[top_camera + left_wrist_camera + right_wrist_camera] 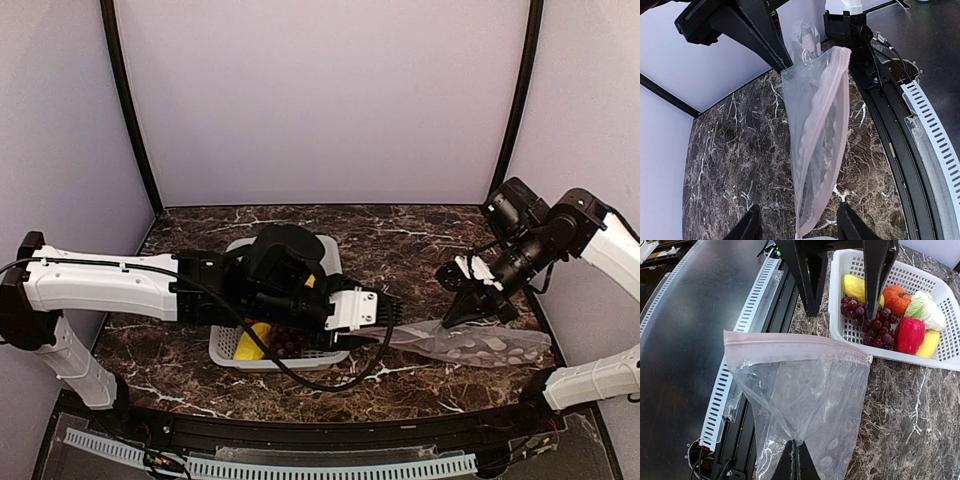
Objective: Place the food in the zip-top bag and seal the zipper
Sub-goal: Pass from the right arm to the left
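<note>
The clear zip-top bag (480, 345) hangs stretched between the arms at the right. Its pink-white zipper (795, 346) faces my left gripper. My right gripper (798, 457) is shut on the bag's side and also shows in the top view (468, 312). My left gripper (799, 226) is half open, and the zipper's end (802, 227) lies between its fingers without being touched. The zipper's two lips (827, 115) look slightly apart. The food lies in the basket: grapes (867, 320), orange tomato (896, 299), cauliflower (929, 314), red pepper (910, 334) and two yellow pieces (855, 286).
The white perforated basket (290, 362) stands left of centre under my left arm, and its rim (840, 315) is close to the bag's zipper end. A black rail and a white slotted strip (740, 340) run along the table's near edge.
</note>
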`<state>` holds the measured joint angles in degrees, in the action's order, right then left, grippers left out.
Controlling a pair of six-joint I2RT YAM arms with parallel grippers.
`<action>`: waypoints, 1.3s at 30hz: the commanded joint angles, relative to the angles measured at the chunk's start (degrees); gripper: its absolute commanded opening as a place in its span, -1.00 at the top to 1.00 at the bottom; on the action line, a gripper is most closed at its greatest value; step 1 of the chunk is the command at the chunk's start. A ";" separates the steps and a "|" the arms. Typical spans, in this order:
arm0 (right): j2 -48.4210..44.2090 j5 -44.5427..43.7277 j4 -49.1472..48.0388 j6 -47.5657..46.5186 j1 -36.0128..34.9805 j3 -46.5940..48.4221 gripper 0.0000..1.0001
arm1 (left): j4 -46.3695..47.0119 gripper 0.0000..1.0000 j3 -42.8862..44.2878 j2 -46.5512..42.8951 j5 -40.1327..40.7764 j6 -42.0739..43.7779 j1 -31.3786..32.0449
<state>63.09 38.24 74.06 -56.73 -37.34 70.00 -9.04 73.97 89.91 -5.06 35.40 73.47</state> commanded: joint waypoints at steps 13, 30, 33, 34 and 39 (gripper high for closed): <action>1.61 3.63 2.27 -0.62 0.55 3.56 1.00 | 9.48 0.22 2.20 7.18 2.26 1.23 1.06; 1.81 2.32 2.40 -0.15 0.96 2.43 1.00 | 8.48 -0.16 -4.53 -3.93 4.24 1.59 0.66; 2.29 2.53 2.40 -0.05 0.97 3.00 1.00 | 8.85 -0.02 -3.53 -2.23 4.24 1.18 0.47; 2.35 2.56 2.48 0.00 0.96 3.22 1.00 | 8.88 0.00 -2.84 -1.15 3.90 1.02 0.45; 2.49 2.63 3.05 0.06 0.96 4.33 1.00 | 8.32 0.04 -0.71 2.21 0.74 1.45 0.44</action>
<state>65.45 40.27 76.14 -56.75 -36.95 72.44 0.16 71.46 89.93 -2.11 36.69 74.11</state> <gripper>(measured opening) 0.003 0.475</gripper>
